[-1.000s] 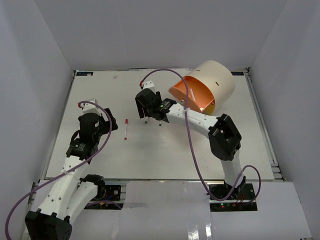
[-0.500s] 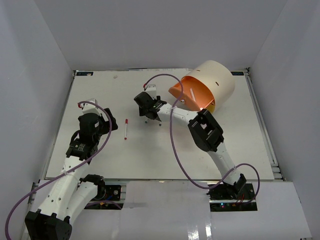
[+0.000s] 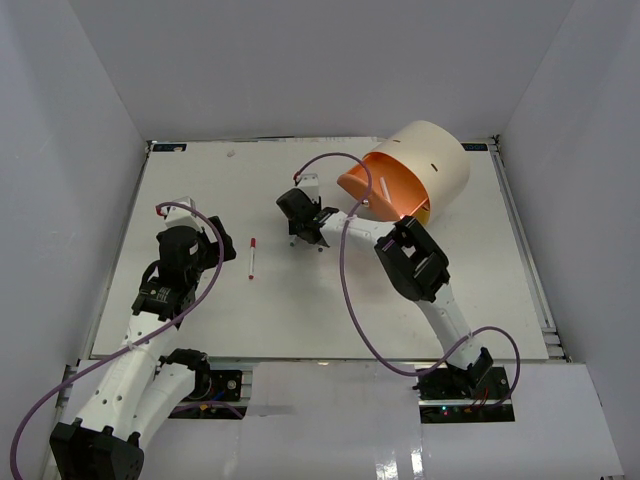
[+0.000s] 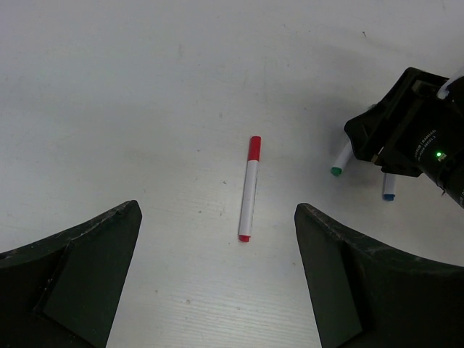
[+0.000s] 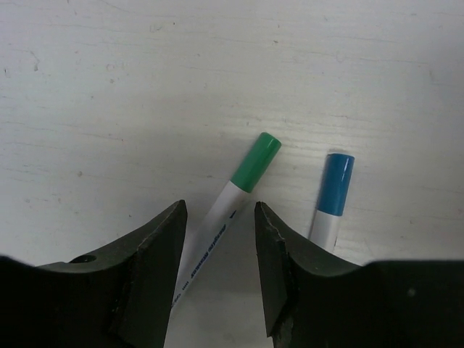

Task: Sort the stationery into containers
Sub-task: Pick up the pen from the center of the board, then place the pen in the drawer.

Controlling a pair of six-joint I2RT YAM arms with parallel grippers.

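Left gripper [image 4: 216, 214] hangs above the worktop [image 3: 200, 190], fingers wide apart and holding nothing; in its wrist view a red marker [image 4: 249, 190] lies flat at 12 o'clock; farther off, the right gripper [image 5: 220, 210] is down at the worktop, fingers partly apart on either side of a green marker [image 5: 246, 174], a sliver of gap on each side; a blue marker [image 5: 333, 188] lies at its 3 o'clock, outside the fingers; in the top view, at 2 o'clock of that gripper, the organiser [image 3: 440, 155] lies with its orange drawer [image 3: 405, 195] facing the arms, a white pen [image 3: 385, 190] inside.
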